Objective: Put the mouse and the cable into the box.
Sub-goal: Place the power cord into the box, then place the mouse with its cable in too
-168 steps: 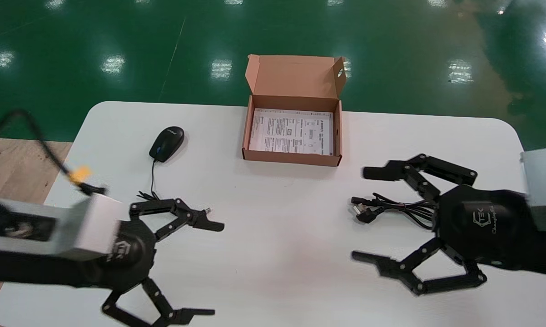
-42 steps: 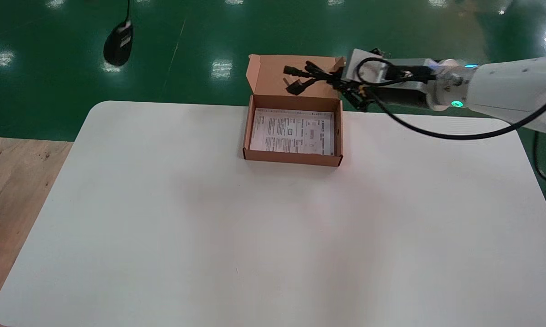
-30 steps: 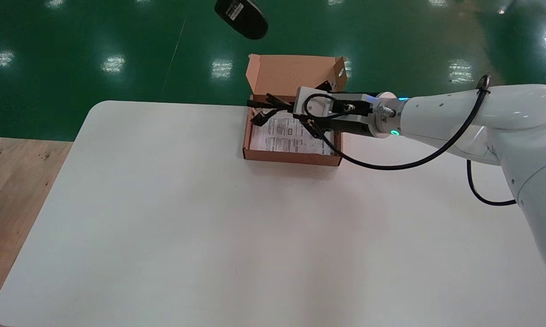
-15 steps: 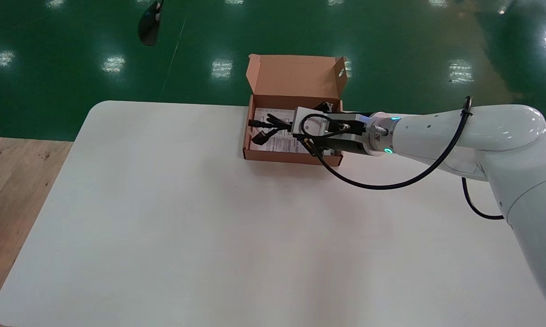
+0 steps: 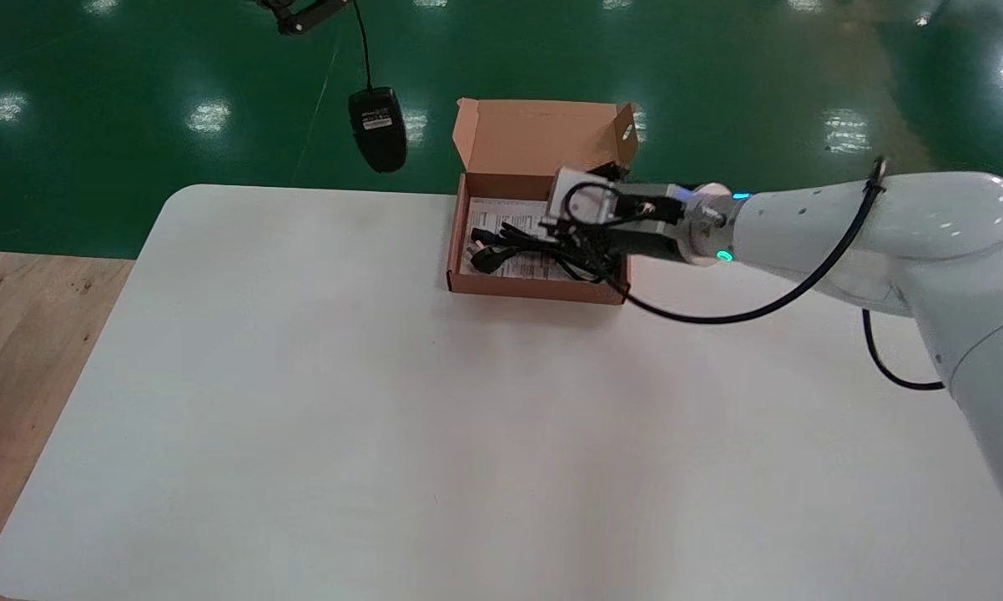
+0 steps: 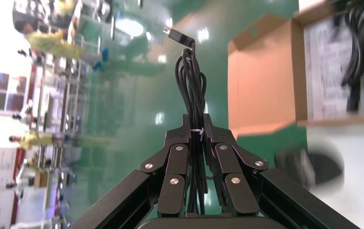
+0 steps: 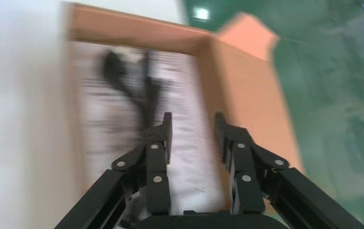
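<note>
The right gripper [image 7: 192, 125] hangs over the box [image 5: 535, 288], fingers apart, with the cable [image 5: 508, 244] lying inside. The left gripper [image 6: 196, 132] is clamped on the cord [image 6: 192, 76], and the mouse [image 5: 377, 129] dangles left of the box. Imo the right arm should lift straight up so it doesn't snag the cable.

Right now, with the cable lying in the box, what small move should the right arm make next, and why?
Probably lift the right gripper straight up, clear of the box. Its jaws stand open and the cable lies inside. That would free room for the left gripper, shut on the mouse cord, with the mouse dangling.
</note>
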